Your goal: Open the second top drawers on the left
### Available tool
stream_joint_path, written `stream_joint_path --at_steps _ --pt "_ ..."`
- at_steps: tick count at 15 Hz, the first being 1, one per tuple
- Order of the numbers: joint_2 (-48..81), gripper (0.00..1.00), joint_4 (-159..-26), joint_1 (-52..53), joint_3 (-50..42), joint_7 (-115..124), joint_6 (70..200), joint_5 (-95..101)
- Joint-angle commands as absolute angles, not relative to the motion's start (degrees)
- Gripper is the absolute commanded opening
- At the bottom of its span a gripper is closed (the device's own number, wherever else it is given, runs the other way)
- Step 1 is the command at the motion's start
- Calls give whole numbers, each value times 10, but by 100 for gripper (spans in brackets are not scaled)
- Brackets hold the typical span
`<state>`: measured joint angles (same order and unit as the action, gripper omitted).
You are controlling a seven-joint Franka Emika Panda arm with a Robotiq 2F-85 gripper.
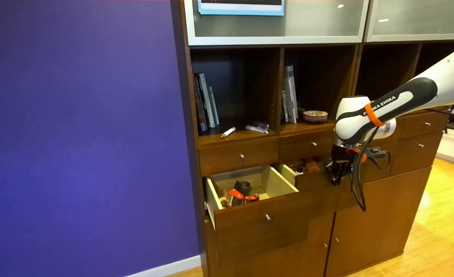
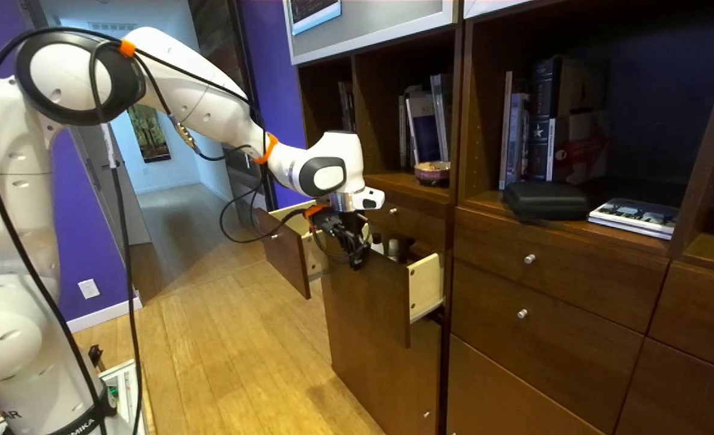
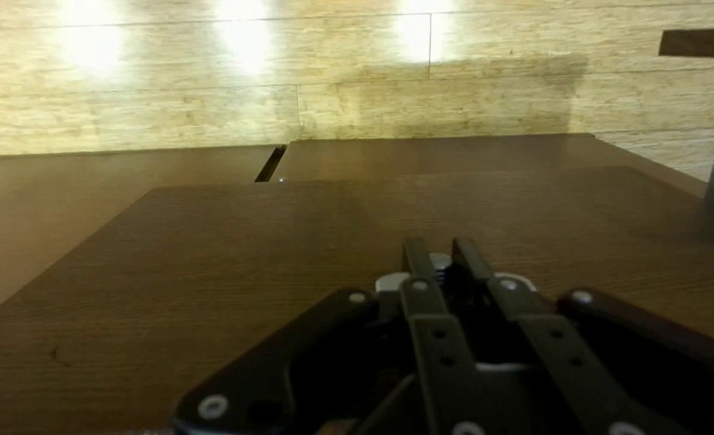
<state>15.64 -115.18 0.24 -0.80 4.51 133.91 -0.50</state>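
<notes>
The two second top drawers on the left both stand pulled out. The left drawer [image 1: 246, 231] is open in both exterior views [image 2: 285, 251], with its silver knob [image 1: 268, 217] free and black and orange items inside. The right drawer [image 2: 381, 296] is also pulled out, its pale side showing; its front fills much of the wrist view [image 3: 272, 241]. My gripper [image 2: 357, 264] points down at this front in both exterior views [image 1: 335, 181]. In the wrist view its fingers [image 3: 440, 246] are closed around the silver knob [image 3: 439, 261]. That knob is hidden in the exterior views.
Shallower shut drawers [image 1: 239, 156] lie above, and tall cabinet doors [image 1: 380, 223] below. More shut drawers [image 2: 544, 332] are to the right. Shelves hold books, a bowl [image 1: 315, 116] and a marker [image 1: 228, 132]. A purple wall [image 1: 88, 134] borders the cabinet. Cables hang from the arm.
</notes>
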Motion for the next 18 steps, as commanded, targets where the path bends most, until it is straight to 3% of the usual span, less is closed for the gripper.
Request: stream_joint_path --at_steps 1,3,4,6,13,14,18 --pt "114 4 -1219 -1 -9 55 1331 -15" --pt "104 4 -1229 0 -9 55 1331 -13" --pt "100 39 -1232 0 -9 57 1334 -12" --pt "86 45 -1232 1 -9 64 1334 -10" --pt "35 94 -1213 1 -3 62 1360 -33" --pt "33 99 -1208 2 -1 62 1370 -38" --pt "53 100 -1188 5 1 64 1423 -27"
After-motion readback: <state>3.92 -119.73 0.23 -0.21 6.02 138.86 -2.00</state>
